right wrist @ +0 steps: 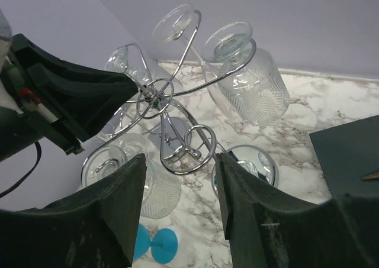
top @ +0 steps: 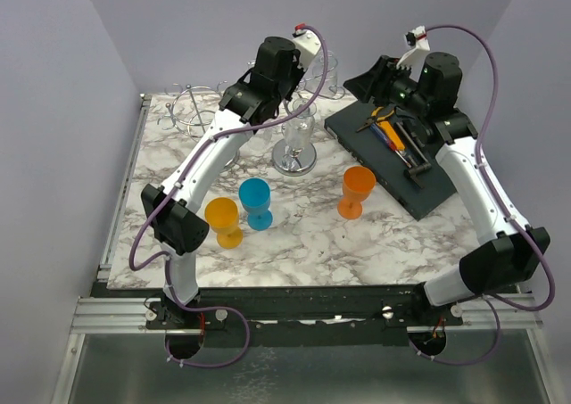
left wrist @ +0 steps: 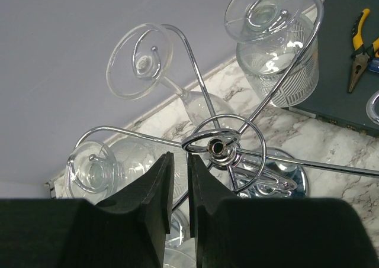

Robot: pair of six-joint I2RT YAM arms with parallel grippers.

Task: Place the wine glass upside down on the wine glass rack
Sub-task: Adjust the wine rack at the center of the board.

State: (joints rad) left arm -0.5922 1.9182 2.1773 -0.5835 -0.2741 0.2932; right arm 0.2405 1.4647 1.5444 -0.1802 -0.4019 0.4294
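Your left claw [left wrist: 180, 191]: black fingers nearly together beside hub of chrome wire rack [left wrist: 216, 145], grip cannot be told | your right claw [right wrist: 177, 203]: about half open | clear ribbed wine glass [right wrist: 251, 87]: hangs foot-up in a rack loop, apart from both claws.

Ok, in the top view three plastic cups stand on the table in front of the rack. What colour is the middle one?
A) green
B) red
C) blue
C: the blue cup stands between the yellow cup and the orange cup.
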